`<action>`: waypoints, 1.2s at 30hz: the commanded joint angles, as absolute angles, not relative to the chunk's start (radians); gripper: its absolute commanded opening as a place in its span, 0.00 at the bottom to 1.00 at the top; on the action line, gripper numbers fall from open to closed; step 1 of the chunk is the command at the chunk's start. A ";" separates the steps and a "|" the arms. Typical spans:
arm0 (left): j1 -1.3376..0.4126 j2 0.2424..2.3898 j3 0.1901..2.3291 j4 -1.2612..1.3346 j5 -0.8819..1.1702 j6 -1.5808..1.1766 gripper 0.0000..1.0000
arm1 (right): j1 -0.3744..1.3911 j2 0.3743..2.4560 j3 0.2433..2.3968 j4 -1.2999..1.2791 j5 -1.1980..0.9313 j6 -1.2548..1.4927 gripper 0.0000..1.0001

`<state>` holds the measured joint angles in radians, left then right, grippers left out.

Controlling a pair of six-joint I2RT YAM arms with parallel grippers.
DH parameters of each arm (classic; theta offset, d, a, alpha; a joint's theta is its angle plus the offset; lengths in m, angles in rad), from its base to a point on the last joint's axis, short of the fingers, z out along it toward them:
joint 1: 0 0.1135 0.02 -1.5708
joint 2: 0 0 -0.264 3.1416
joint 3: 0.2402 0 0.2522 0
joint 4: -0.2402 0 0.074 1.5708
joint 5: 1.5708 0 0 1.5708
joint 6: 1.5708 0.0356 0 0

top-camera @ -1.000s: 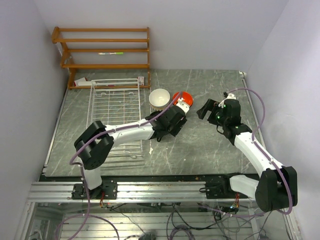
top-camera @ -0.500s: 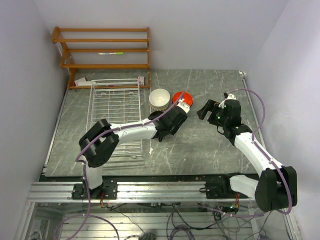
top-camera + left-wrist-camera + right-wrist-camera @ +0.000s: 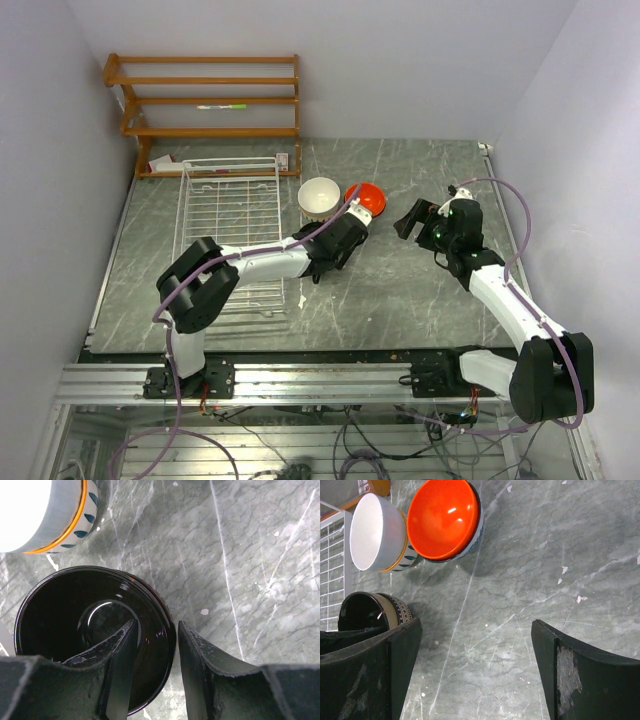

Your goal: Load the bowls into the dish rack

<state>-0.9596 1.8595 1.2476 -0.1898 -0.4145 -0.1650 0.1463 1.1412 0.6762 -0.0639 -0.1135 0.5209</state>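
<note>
Beside the white bowl (image 3: pixel 40 515), the left hand (image 3: pixel 156 630) is straddling the rim of the black bowl (image 3: pixel 65 620), half-open (pinch squarely).

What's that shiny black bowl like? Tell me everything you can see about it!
The black bowl is small, round and looks like glazed pottery. Inside it is glossy black with a ring at the bottom; outside, the right wrist view shows a tan band with dark patterning. It stands upright and empty on the grey marbled table, near a white bowl. The left pincer straddles its rim, one finger inside and one outside, not yet squeezed together.
</note>
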 commanded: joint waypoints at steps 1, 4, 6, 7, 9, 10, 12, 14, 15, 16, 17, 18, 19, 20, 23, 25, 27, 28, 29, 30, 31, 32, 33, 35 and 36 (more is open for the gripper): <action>-0.951 1.835 1.234 -0.141 -0.410 -0.184 0.47 | 0.136 1.135 0.664 -0.038 -0.120 0.529 0.90; -0.950 1.832 1.231 -0.139 -0.408 -0.185 0.42 | 0.135 1.138 0.664 -0.040 -0.119 0.528 0.90; -0.951 1.828 1.228 -0.136 -0.408 -0.187 0.39 | 0.135 1.138 0.664 -0.040 -0.119 0.528 0.90; -0.950 1.826 1.226 -0.135 -0.407 -0.188 0.38 | 0.134 1.138 0.664 -0.040 -0.119 0.528 0.90; -0.950 1.824 1.226 -0.135 -0.405 -0.189 0.36 | 0.133 1.137 0.664 -0.040 -0.120 0.528 0.90; -0.950 1.824 1.227 -0.135 -0.405 -0.191 0.35 | 0.133 1.138 0.664 -0.040 -0.119 0.529 0.90; -0.950 1.820 1.226 -0.134 -0.402 -0.193 0.34 | 0.133 1.140 0.664 -0.040 -0.121 0.528 0.90; -0.950 1.814 1.224 -0.128 -0.396 -0.195 0.38 | 0.133 1.144 0.666 -0.040 -0.125 0.527 0.90; -0.951 1.811 1.223 -0.125 -0.393 -0.197 0.41 | 0.132 1.144 0.666 -0.039 -0.127 0.527 0.90; -0.950 1.808 1.221 -0.123 -0.391 -0.197 0.44 | 0.133 1.147 0.666 -0.038 -0.129 0.527 0.90; -0.950 1.806 1.220 -0.121 -0.392 -0.198 0.45 | 0.133 1.146 0.666 -0.038 -0.129 0.528 0.90; -0.950 1.803 1.219 -0.121 -0.393 -0.197 0.46 | 0.133 1.146 0.666 -0.038 -0.129 0.528 0.90; -0.950 1.803 1.221 -0.121 -0.394 -0.198 0.46 | 0.133 1.146 0.666 -0.038 -0.130 0.528 0.90; -0.950 1.802 1.222 -0.122 -0.394 -0.198 0.46 | 0.133 1.145 0.666 -0.037 -0.130 0.527 0.90; -0.951 1.805 1.223 -0.123 -0.391 -0.198 0.41 | 0.133 1.145 0.664 -0.037 -0.131 0.528 0.90; -0.950 1.810 1.221 -0.121 -0.390 -0.200 0.36 | 0.133 1.144 0.665 -0.038 -0.133 0.529 0.90; -0.950 1.815 1.221 -0.123 -0.388 -0.201 0.30 | 0.131 1.143 0.666 -0.039 -0.131 0.528 0.90; -0.951 1.818 1.221 -0.124 -0.386 -0.200 0.27 | 0.132 1.144 0.665 -0.037 -0.131 0.528 0.90; -0.950 1.822 1.222 -0.126 -0.385 -0.200 0.25 | 0.132 1.144 0.664 -0.037 -0.131 0.528 0.90; -0.951 1.824 1.223 -0.128 -0.385 -0.200 0.19 | 0.132 1.143 0.664 -0.037 -0.132 0.529 0.90; -0.950 1.825 1.223 -0.131 -0.385 -0.202 0.14 | 0.132 1.144 0.664 -0.037 -0.132 0.528 0.90; -0.950 1.825 1.223 -0.132 -0.386 -0.202 0.09 | 0.131 1.144 0.663 -0.036 -0.132 0.529 0.90; -0.950 1.823 1.221 -0.132 -0.387 -0.202 0.07 | 0.132 1.145 0.664 -0.036 -0.133 0.529 0.90; -0.949 1.811 1.218 -0.130 -0.386 -0.200 0.07 | 0.132 1.146 0.664 -0.035 -0.134 0.529 0.90; -0.950 1.804 1.219 -0.132 -0.388 -0.200 0.07 | 0.132 1.145 0.664 -0.035 -0.135 0.530 0.90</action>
